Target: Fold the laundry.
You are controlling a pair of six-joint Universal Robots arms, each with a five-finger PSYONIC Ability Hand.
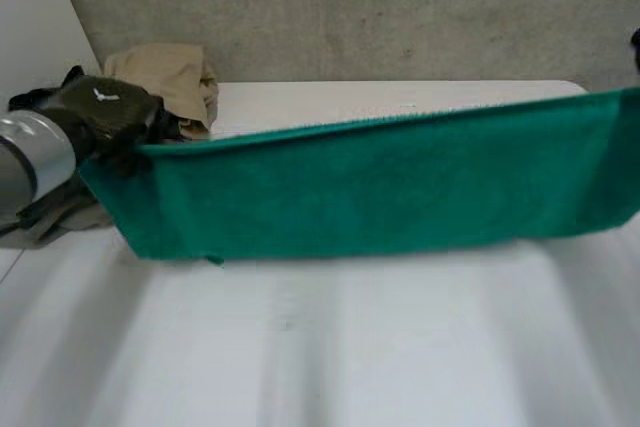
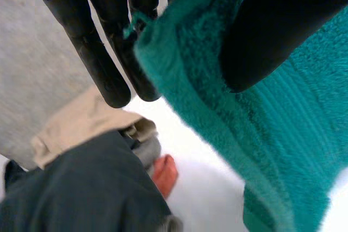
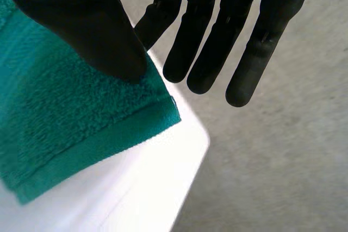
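Fingers (image 2: 103, 63) of left hand (image 2: 272, 31) and right hand (image 3: 81, 20) pinch the green towel (image 1: 380, 187) by its upper corners.

Looking like a bare robot lab or test room: working at a plain white table (image 1: 300, 347), backing straight onto a raw grey concrete wall (image 1: 400, 7), keeping loose clothes (image 1: 170, 77) heaped at the table's far corner.

One green towel (image 1: 380, 187), one white table (image 1: 330, 347), one left hand (image 2: 98, 52), one right hand (image 3: 263, 42), one clothes pile (image 1: 170, 77).
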